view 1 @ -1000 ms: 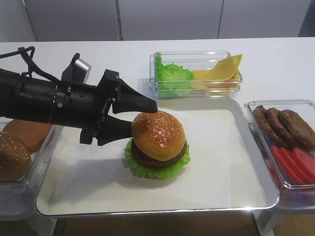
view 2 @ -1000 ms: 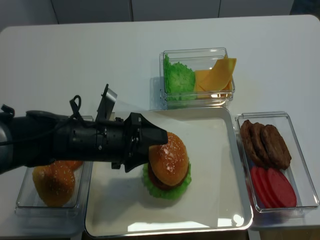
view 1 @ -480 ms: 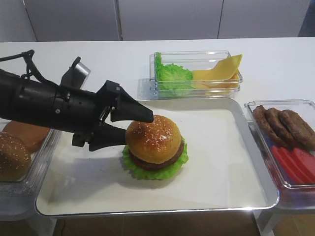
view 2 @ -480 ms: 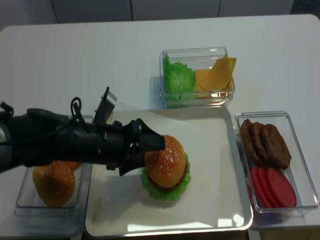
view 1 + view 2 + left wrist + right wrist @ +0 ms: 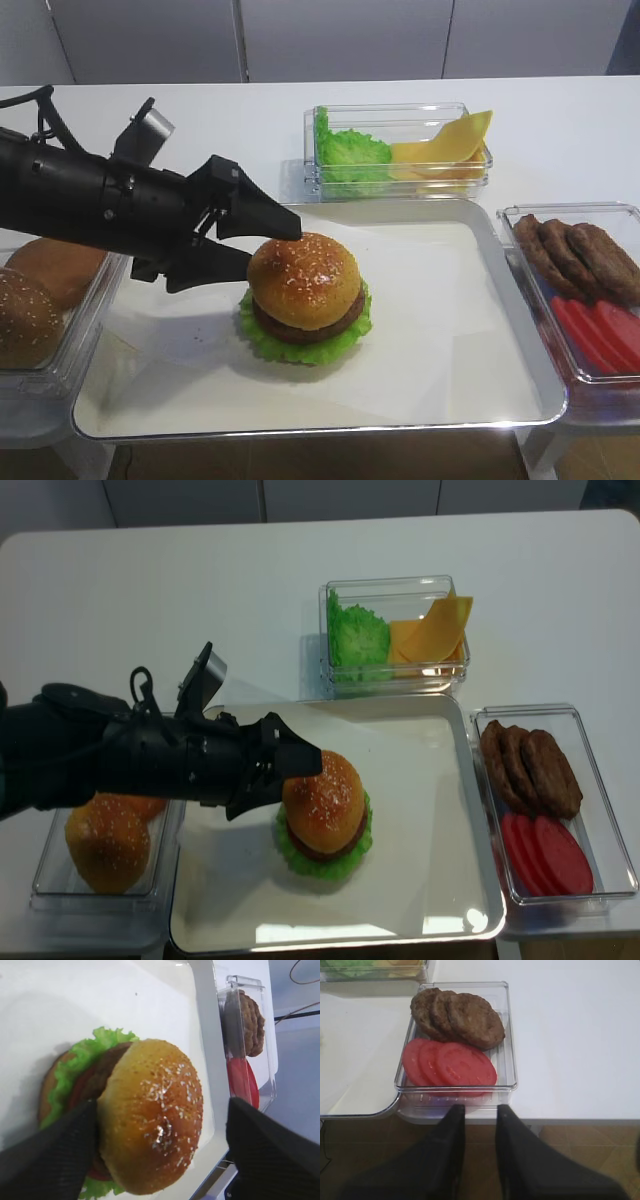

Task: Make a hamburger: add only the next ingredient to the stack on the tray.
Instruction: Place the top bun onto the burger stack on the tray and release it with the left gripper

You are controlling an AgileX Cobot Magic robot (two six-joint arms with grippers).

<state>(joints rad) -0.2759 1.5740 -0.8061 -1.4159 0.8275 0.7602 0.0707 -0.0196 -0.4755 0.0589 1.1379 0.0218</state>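
Observation:
The sesame-speckled bun top [image 5: 305, 278] [image 5: 322, 797] [image 5: 155, 1135] rests on the stack: brown patty [image 5: 308, 326] over frilly green lettuce [image 5: 300, 345] [image 5: 75, 1062]. The stack sits left of centre on the paper-lined metal tray [image 5: 300, 430] [image 5: 330, 944]. My left gripper [image 5: 273, 251] [image 5: 296, 781] [image 5: 160, 1132] is open and comes in from the left, straddling the bun top. One finger [image 5: 45, 1160] lies close against the bun's side and the other [image 5: 270, 1152] stands well clear. My right gripper [image 5: 480, 1110] is partly open and holds nothing, hanging off the table's front edge below the patty box.
A clear box [image 5: 400, 150] [image 5: 395, 635] behind the tray holds lettuce and cheese slices. Another box [image 5: 585, 290] [image 5: 457, 1045] at the right holds brown patties and tomato slices. Spare buns sit in the box at the left [image 5: 40, 300] [image 5: 105, 840].
The left gripper's jaws have spread wide, letting go of the bun top, which now sits lower on the patty. The gripper drew back left, and the stack shifted slightly left with it.

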